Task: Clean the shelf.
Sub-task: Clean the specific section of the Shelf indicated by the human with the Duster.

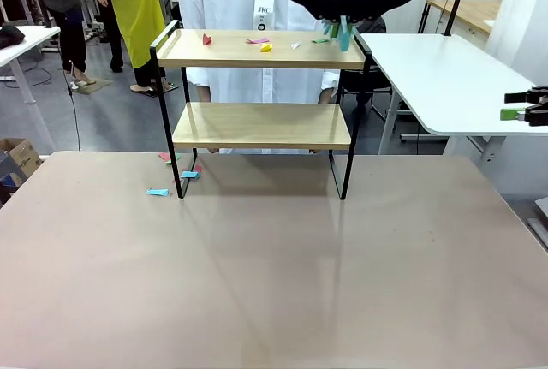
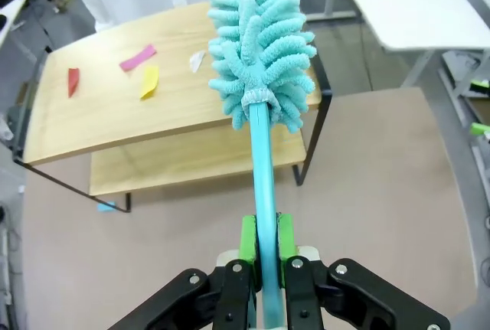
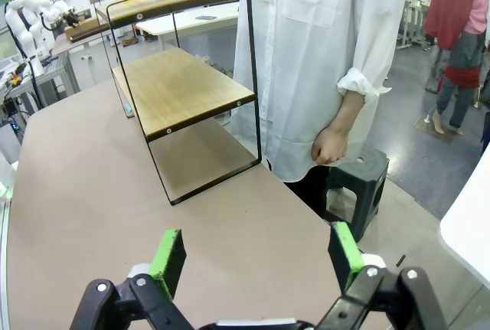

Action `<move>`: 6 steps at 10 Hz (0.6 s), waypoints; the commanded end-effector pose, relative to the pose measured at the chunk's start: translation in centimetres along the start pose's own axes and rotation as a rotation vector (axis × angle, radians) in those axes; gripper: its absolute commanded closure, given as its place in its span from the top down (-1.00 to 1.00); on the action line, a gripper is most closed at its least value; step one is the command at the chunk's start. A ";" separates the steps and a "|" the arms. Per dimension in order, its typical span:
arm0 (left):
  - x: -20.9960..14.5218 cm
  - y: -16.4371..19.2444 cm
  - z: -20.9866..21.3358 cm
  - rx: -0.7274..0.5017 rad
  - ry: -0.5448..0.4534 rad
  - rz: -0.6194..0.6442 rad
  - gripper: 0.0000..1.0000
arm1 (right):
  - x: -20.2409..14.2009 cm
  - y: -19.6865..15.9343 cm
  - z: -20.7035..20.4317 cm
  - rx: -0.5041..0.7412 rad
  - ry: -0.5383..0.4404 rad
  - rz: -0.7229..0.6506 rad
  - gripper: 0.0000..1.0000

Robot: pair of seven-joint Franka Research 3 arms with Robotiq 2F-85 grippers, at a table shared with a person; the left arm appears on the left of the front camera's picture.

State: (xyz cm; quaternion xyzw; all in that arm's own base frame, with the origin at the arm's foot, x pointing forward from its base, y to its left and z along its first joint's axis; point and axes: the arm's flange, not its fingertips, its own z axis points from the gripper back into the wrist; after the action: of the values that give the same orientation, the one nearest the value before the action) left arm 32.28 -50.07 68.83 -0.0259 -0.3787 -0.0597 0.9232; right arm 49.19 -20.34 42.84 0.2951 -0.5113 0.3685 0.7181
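Note:
The shelf (image 1: pixel 261 125) stands at the table's far side, two wooden boards in a black frame. Its top board (image 2: pixel 115 115) carries red (image 2: pixel 73 81), pink (image 2: pixel 138 57), yellow (image 2: pixel 149 81) and white (image 2: pixel 197 60) paper scraps. My left gripper (image 2: pixel 266 242) is shut on the turquoise handle of a fluffy duster (image 2: pixel 260 39), whose head hovers over the right end of the top board (image 1: pixel 344 35). My right gripper (image 3: pixel 258 257) is open and holds nothing, well above the table by its right edge (image 1: pixel 512 105), facing the shelf's end (image 3: pixel 180 89).
A person in a white coat (image 3: pixel 306 54) stands just behind the shelf, with a dark stool (image 3: pixel 360 181) beside them. Cyan (image 1: pixel 157 192) and red (image 1: pixel 164 157) scraps lie on the table by the shelf's left leg. A white table (image 1: pixel 445 78) stands at the right.

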 end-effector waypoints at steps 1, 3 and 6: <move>0.6 -1.1 -0.1 -0.013 -0.029 0.060 -0.74 | 0.3 0.1 0.0 -0.001 -0.001 0.006 1.00; 0.3 -1.0 -1.3 -0.022 0.014 0.101 -0.74 | 0.3 0.1 0.0 -0.001 -0.001 0.006 1.00; -0.1 -0.7 -2.9 -0.060 0.118 0.109 -0.74 | 0.3 0.1 0.0 -0.001 -0.001 0.006 1.00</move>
State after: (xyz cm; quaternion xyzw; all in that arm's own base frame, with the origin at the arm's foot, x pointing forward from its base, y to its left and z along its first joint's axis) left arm 34.10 -51.57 66.55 -0.0554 -0.3343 -0.0217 0.9406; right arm 49.20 -20.34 42.84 0.2951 -0.5113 0.3685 0.7181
